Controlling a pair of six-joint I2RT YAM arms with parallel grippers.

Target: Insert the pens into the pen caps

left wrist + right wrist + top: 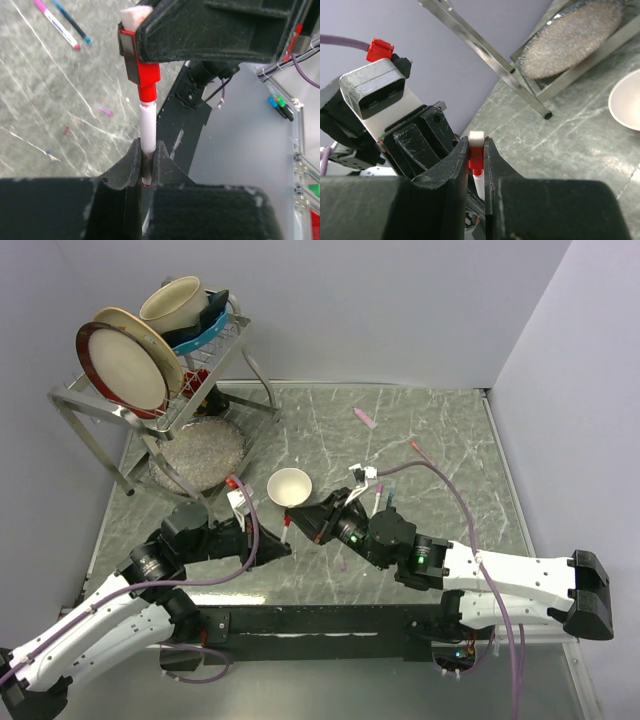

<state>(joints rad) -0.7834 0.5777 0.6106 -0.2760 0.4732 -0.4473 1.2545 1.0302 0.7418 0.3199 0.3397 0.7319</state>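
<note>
The pen (147, 125), judged light and stiff, is held at its tail by the left claw (146, 154), and the small red cap (475, 164) is pinched by the right claw (476, 145).

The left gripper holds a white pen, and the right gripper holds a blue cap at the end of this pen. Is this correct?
Not quite: the cap is red, not blue, as the left wrist view shows. The rest stands: the left gripper holds the white pen, and the right gripper holds the cap at the end of this pen.
</note>
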